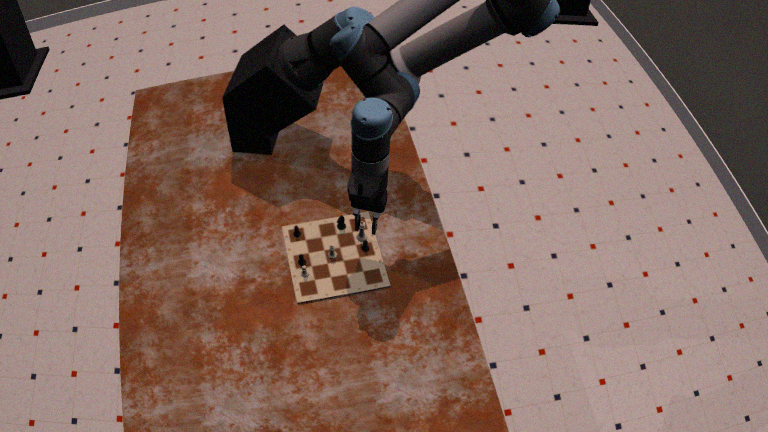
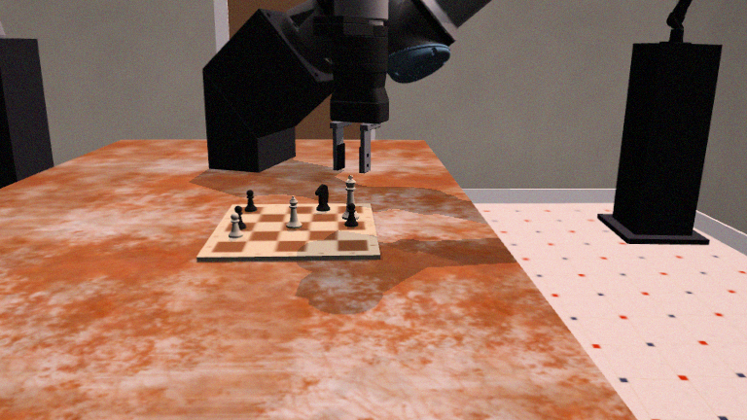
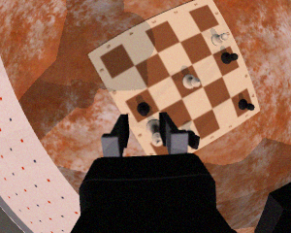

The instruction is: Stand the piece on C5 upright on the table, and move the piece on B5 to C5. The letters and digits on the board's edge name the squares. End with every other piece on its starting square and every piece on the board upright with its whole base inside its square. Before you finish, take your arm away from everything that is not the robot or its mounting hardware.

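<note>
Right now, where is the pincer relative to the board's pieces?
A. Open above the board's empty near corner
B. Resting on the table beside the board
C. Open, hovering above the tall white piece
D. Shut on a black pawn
C: in the exterior view the pincer hangs open and empty just above the tall white piece.
</note>
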You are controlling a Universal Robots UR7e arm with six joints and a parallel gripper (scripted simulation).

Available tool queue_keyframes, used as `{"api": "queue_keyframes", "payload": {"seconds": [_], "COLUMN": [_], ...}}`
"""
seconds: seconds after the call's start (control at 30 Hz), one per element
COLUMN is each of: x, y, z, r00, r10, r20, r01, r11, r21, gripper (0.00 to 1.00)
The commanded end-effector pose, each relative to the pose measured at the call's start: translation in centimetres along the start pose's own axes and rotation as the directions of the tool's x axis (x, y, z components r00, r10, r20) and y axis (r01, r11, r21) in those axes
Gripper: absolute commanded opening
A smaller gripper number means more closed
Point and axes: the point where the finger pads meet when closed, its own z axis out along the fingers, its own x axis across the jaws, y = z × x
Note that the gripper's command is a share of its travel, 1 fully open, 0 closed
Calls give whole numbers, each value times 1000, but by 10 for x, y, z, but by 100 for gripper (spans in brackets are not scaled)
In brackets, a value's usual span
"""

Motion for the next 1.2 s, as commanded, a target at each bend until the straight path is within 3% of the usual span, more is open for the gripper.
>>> {"api": "queue_keyframes", "payload": {"seconds": [0.0,0.57,1.17], "x": [0,0,0], "y": [-1,-1,-1], "z": [9,31,39], "r00": [1000,1000,1000], "r10": [0,0,0], "r20": [0,0,0], "r01": [0,0,0], "r11": [1000,1000,1000], "r21": [1,1,1], "gripper": [68,68,68]}}
